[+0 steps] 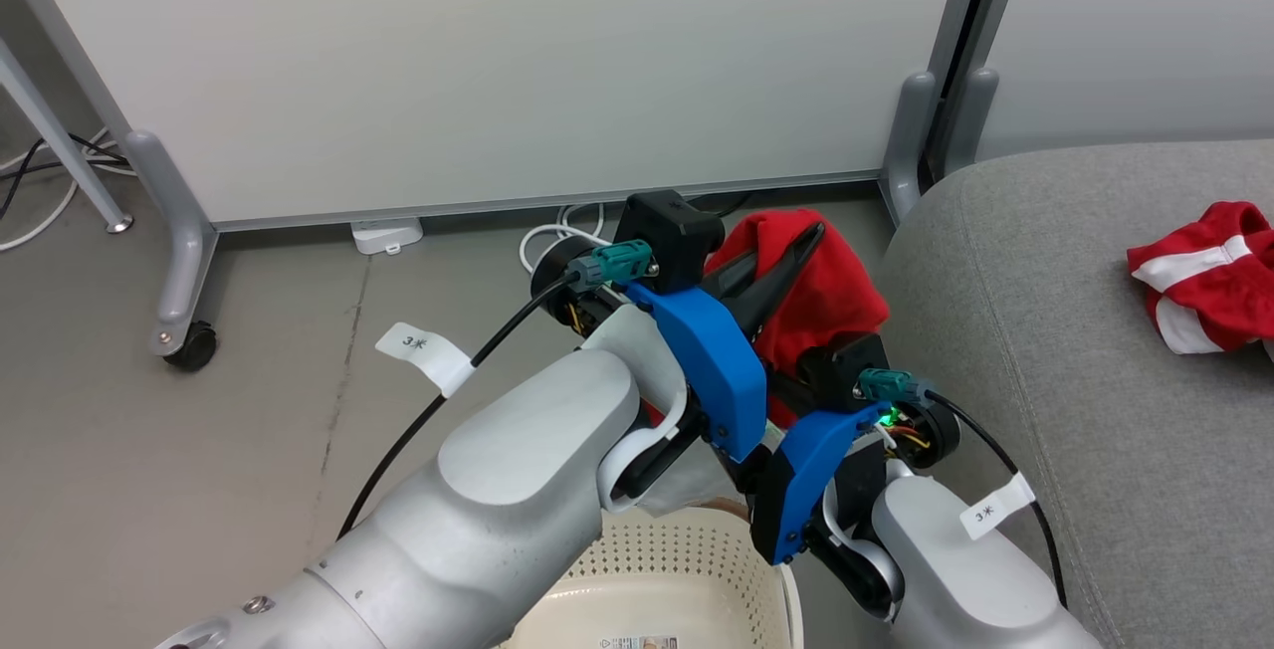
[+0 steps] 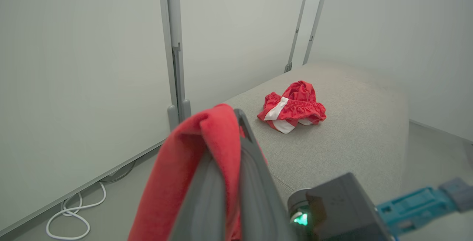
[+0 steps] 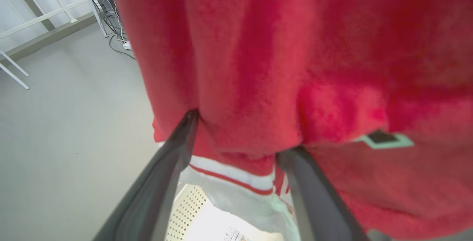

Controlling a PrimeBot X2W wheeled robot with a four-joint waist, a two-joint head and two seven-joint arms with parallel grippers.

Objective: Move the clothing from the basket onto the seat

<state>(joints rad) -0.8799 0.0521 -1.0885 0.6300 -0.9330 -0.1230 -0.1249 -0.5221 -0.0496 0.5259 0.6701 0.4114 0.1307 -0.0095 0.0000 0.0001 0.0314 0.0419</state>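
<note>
**Q:** Head view, entry?
**A:** Top [image 1: 831,291], pinched in my closed left claw [image 1: 811,236], held above the basket [image 1: 687,569] and beside the seat [image 1: 1045,350]. Shorts [image 1: 1204,276] lie on the seat.

**Q:** Left wrist adds?
**A:** Cloth folded over my fingers [image 2: 255,182], and the shorts well apart, farther along the seat.

**Q:** Right wrist adds?
**A:** My right claw [image 3: 240,143], spread wide, tips against the top. Striped hem points down toward the basket, so the long axis is vertical.
</note>
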